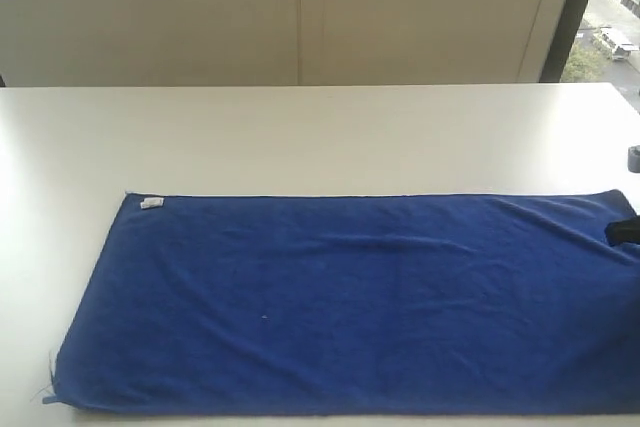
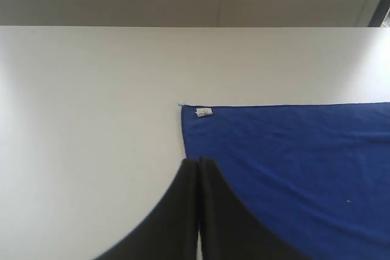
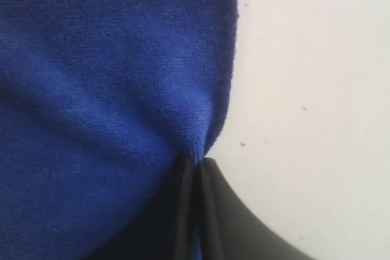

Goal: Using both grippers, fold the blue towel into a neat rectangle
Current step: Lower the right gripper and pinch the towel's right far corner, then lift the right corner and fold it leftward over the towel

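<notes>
On a smooth matte white tabletop [image 1: 300, 137], before pale beige wall panels [image 1: 200, 7], with a dark-framed window [image 1: 605, 37] at far right. Spread flat across the near half: a large royal-blue plush rectangular towel [image 1: 350, 307], long axis running left to right, small white tag [image 1: 152, 203] at the far left corner. Raised well above the table, black tapered left gripper [image 2: 198, 161] pressed together, nothing seen between its fingers. At the right edge, black right gripper [image 3: 196, 162] pinching the cloth, fabric puckering into its tips.

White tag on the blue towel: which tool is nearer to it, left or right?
Left. The left tool is shut in the air, on the white tag's side of the blue towel; the right tool pinches the towel's opposite end.
</notes>
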